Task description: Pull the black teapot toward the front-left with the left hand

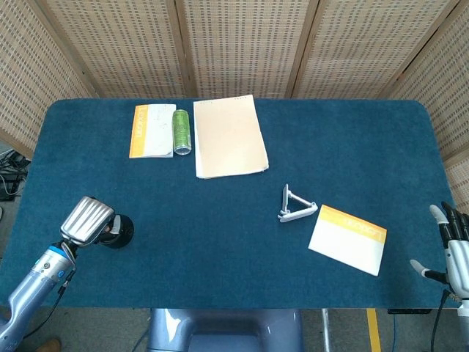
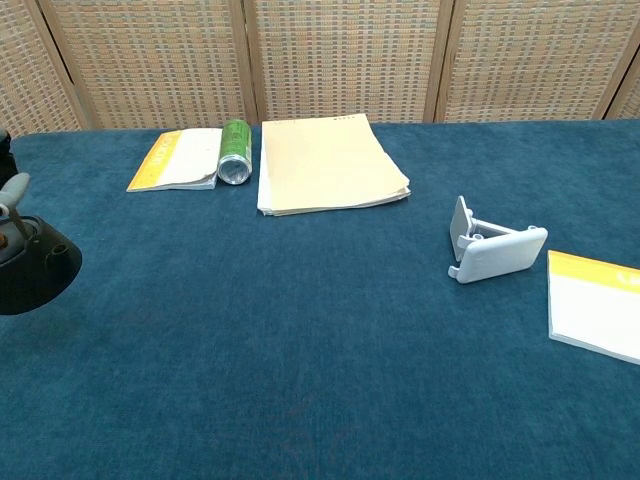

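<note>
The left hand (image 1: 88, 218) grips the round black teapot (image 1: 117, 231) at lower left, near the bench's (image 1: 220, 235) left edge; the right hand (image 1: 454, 246), fingers spread, holds nothing.

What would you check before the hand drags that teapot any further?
1. Left hand on the teapot: ok, it covers the top, though the exact grip is hidden.
2. Teapot upright: ok in the chest view.
3. Room toward the front-left: ok, bare table remains, but the edge is near.
4. Path free of the can, papers and booklet: ok, all lie far back.
5. Right hand out of the way: ok, at the far right edge, holding nothing.
</note>
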You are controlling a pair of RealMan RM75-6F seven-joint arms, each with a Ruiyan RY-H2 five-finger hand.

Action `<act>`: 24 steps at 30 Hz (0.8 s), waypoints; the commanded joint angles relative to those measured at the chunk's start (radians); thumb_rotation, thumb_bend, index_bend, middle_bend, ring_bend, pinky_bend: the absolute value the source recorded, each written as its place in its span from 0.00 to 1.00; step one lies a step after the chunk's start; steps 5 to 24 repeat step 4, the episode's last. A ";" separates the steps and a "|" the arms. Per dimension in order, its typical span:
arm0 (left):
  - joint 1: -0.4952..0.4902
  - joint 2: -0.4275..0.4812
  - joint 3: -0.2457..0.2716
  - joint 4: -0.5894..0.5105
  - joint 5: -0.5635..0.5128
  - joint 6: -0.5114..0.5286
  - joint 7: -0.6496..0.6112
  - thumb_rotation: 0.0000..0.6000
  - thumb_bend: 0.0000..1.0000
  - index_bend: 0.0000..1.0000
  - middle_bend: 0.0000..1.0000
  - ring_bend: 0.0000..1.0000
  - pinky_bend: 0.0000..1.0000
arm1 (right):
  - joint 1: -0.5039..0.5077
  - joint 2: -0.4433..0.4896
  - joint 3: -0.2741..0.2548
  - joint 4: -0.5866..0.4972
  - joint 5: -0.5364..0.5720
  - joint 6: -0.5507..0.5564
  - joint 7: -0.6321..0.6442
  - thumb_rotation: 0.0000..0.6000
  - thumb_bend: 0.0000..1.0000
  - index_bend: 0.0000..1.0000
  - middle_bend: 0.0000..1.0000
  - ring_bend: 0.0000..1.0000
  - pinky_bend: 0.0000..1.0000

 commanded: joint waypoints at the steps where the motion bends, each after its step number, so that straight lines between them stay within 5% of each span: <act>1: -0.018 -0.011 -0.029 0.023 0.017 0.008 -0.029 0.39 1.00 1.00 1.00 0.81 0.71 | 0.000 0.001 0.000 -0.001 0.000 0.001 0.001 1.00 0.00 0.00 0.00 0.00 0.00; 24: -0.035 -0.018 -0.046 0.047 0.038 0.009 -0.062 0.39 1.00 1.00 1.00 0.81 0.71 | 0.000 0.001 0.001 -0.001 0.000 0.001 0.002 1.00 0.00 0.00 0.00 0.00 0.00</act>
